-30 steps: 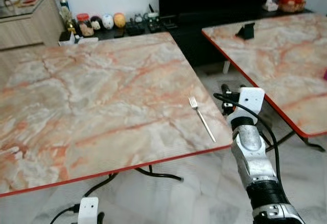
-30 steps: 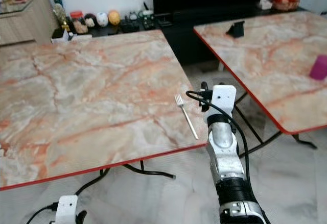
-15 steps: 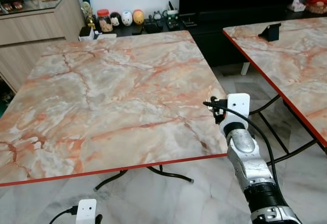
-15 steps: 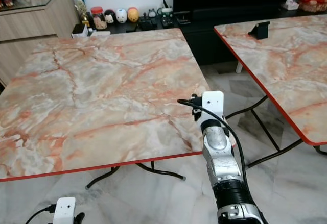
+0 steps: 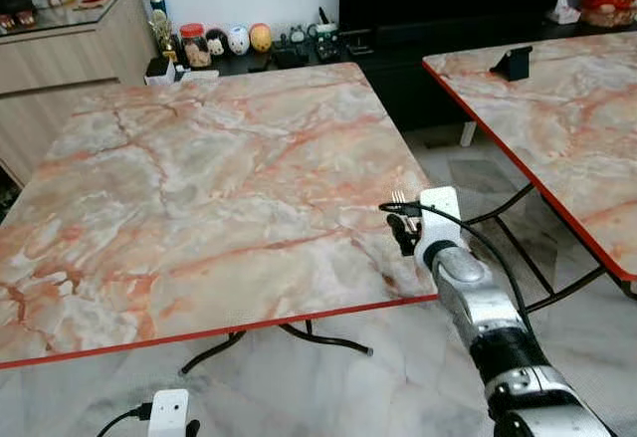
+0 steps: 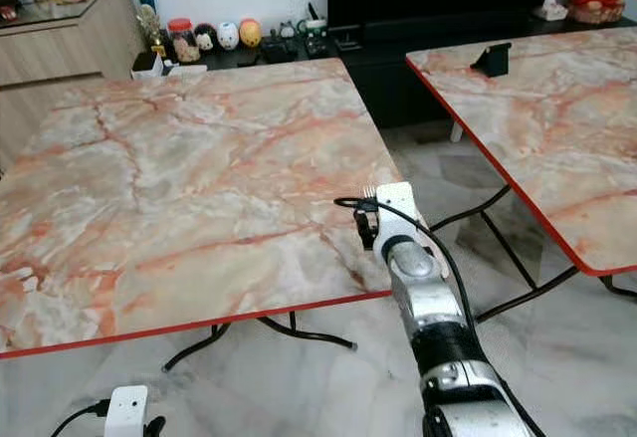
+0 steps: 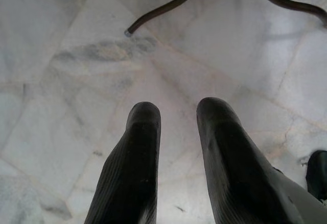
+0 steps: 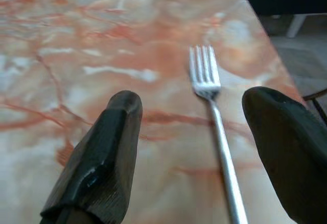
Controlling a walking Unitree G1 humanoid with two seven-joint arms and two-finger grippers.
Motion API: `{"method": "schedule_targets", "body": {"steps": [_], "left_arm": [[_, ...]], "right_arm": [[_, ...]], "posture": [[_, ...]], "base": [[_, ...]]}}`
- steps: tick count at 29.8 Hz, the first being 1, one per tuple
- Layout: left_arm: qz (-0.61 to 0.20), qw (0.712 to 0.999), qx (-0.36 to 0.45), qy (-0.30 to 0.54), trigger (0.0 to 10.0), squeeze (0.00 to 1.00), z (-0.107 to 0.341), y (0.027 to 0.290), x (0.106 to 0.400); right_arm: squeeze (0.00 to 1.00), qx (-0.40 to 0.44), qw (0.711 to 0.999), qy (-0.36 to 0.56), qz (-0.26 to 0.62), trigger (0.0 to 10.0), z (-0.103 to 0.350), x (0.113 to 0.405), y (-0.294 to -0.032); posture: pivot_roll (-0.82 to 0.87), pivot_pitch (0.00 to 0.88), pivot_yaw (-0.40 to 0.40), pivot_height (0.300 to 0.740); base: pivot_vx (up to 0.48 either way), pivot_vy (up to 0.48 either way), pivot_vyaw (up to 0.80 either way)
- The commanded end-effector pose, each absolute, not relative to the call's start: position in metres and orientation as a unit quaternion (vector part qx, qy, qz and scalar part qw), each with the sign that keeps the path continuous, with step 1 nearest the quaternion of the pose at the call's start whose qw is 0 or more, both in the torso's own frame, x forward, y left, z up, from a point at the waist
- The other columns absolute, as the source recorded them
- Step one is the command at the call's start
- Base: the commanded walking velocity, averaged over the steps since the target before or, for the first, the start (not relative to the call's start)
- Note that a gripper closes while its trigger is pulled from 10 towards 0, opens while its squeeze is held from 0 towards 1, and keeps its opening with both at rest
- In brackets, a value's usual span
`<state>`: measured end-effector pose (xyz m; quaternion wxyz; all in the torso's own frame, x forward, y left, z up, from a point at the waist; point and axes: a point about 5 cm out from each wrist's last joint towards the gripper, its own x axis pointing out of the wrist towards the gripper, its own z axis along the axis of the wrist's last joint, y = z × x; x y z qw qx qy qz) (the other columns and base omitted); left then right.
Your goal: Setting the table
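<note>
Fork [image 8: 212, 113] lies flat on the table [image 5: 199, 178], tines pointing away, between the spread right gripper [image 8: 204, 152].

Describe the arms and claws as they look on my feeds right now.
The right arm is silver metal with a black band lower down, topped by a white box with a black cable looping off it. Right claw and left claw each have two thick, rounded black fingers. A second white box sits on the left arm.
</note>
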<state>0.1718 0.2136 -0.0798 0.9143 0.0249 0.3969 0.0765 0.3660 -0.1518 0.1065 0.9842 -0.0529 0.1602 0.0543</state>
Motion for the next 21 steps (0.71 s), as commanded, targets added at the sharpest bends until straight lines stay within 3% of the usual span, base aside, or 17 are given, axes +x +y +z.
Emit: {"method": "schedule_targets", "body": {"steps": [1, 21], "left_arm": [[0.072, 0.909, 0.029, 0.409, 10.0, 0.0, -0.082, 0.214, 0.168], [0.077, 0.911, 0.03, 0.405, 10.0, 0.0, -0.081, 0.215, 0.171]], "right_arm": [[0.0, -0.053, 0.984, 0.16, 0.056, 10.0, 0.112, 0.372, -0.15], [0.0, -0.031, 0.979, 0.199, 0.01, 10.0, 0.102, 0.377, -0.183]], "posture": [[-0.08, 0.0, 0.061, 0.74], [-0.06, 0.0, 0.059, 0.74]], "base": [[0.0, 0.0, 0.0], [0.0, 0.0, 0.0]]}}
